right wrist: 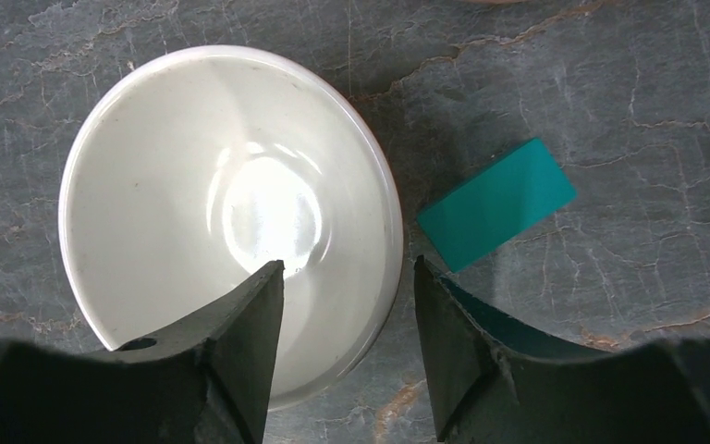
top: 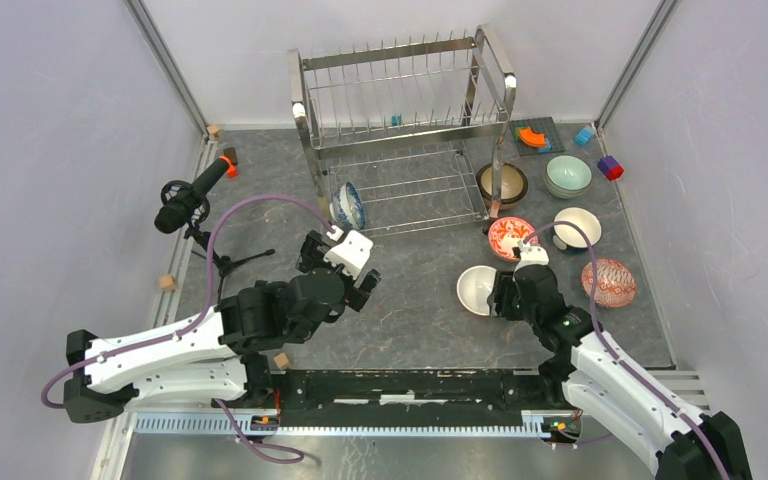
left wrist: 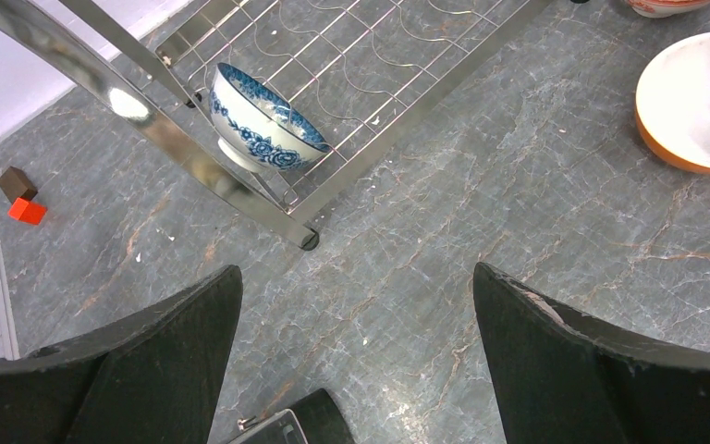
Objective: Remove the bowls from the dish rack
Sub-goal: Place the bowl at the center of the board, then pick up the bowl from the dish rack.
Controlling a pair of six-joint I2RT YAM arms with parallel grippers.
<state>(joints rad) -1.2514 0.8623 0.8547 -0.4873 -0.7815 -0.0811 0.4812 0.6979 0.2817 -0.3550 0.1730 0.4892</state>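
The steel dish rack stands at the back; its frame also shows in the left wrist view. A blue-and-white bowl leans on edge at the front left of its lower tier. My left gripper is open and empty just in front of it. My right gripper is open; its jaws straddle the right rim of an orange bowl with a white inside on the table, apart from it. That bowl shows too in the left wrist view.
On the table right of the rack sit brown-gold, pale green, red-patterned, cream and pink-patterned bowls. A teal block lies beside the orange bowl. A microphone on a tripod stands left. Toy blocks are scattered.
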